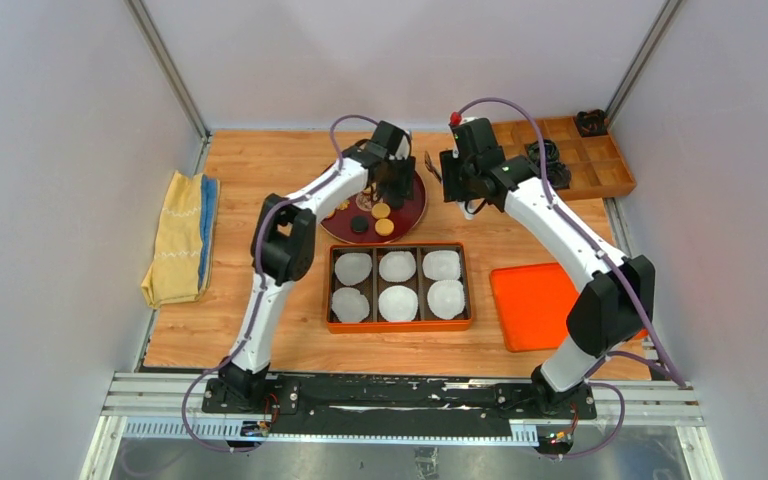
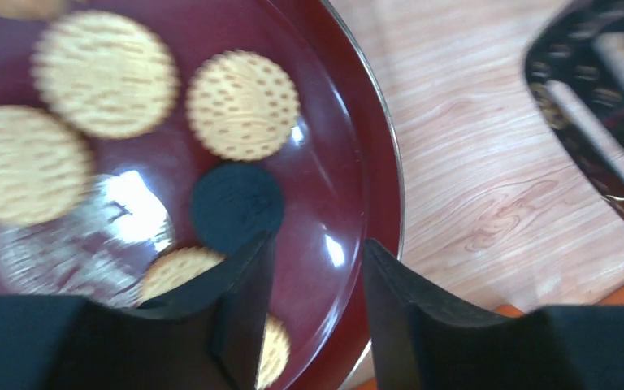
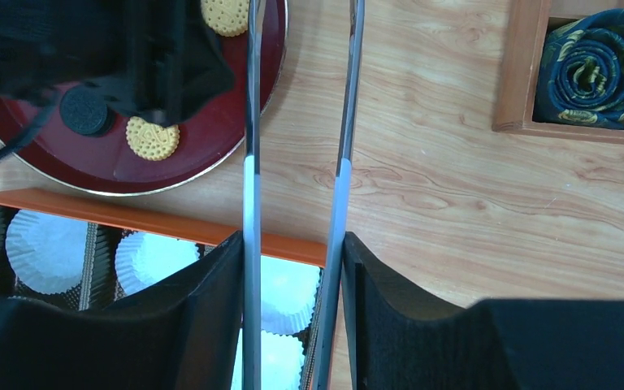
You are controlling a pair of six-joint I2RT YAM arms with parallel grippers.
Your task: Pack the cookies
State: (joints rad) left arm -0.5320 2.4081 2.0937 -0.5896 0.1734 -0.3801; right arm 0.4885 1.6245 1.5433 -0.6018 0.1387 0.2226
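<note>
The cookies [image 1: 381, 212] lie on a dark red round plate [image 1: 340, 236]: golden round ones [image 2: 242, 104] and a dark one [image 2: 236, 207]. My left gripper [image 1: 392, 190] hangs low over the plate's right side, open and empty [image 2: 317, 244], with the dark cookie just left of its left finger. My right gripper [image 1: 457, 180] is shut on silver tongs [image 3: 343, 122]; it sits [image 3: 292, 240] right of the plate. The tongs' left arm is clear of the plate's rim [image 3: 211, 138], and their tips are in view. A golden cookie [image 3: 153, 138] and a dark cookie [image 3: 85, 110] show there.
An orange box [image 1: 400, 325] with several white paper cups [image 1: 398, 266] sits in front of the plate. An orange lid [image 1: 535, 305] lies to its right. A wooden organizer [image 1: 600, 165] with rolled cloth [image 3: 593, 69] stands back right. A yellow towel [image 1: 180, 235] lies at left.
</note>
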